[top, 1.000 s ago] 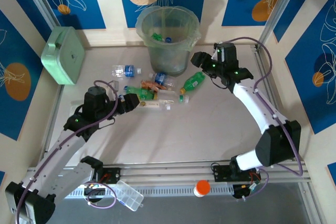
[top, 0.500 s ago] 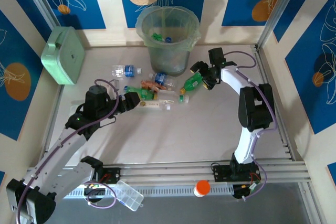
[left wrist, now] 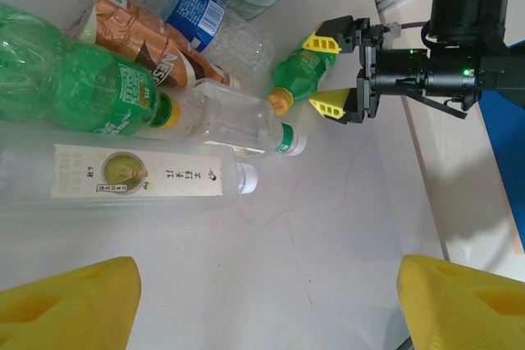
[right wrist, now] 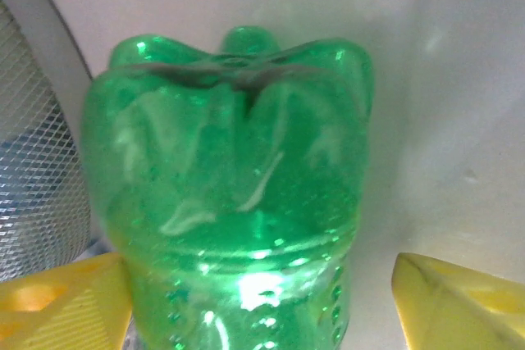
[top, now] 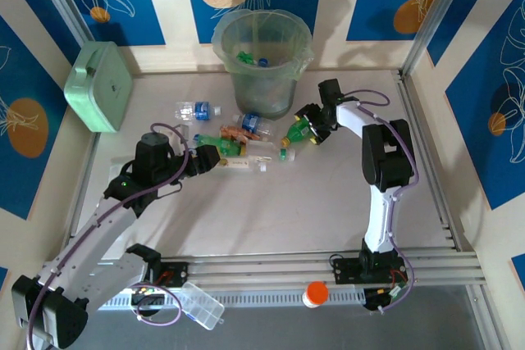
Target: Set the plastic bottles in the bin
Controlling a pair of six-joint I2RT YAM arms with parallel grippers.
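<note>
**Right arm lines up on a green bottle beside the bin.** The right arm's fingers (left wrist: 335, 106) straddle the base end of a green bottle (top: 302, 128) lying on its side on the desk (top: 287, 211), close to the foot of the bin (top: 267, 92).

In the overhead view the bottle's long axis runs from its yellow cap at 8 o'clock to its lobed base at 2 o'clock. The fingers come at it from the 2 o'clock end, one on each side. The right wrist camera shows them spread wide, with the green base between them and bare desk showing beside the right-hand one. By that look, no squeeze has been made yet.

The bin stands at 11 o'clock from the bottle, with a couple of bottles (top: 245, 57) showing inside.

The left arm's fingers (left wrist: 66, 305), wide apart and holding nothing, hover at the 8 o'clock side of a heap of bottles (top: 238, 149). These are green, clear and orange-wrapped, and the heap lies at 9 o'clock from the green bottle.

The right arm is plainly the nearer to this bottle. The coming move looks to be a closing across the bottle's width, then a lift toward 11 o'clock and over the rim. The round, thin-walled body may slip or buckle under the pinch.
</note>
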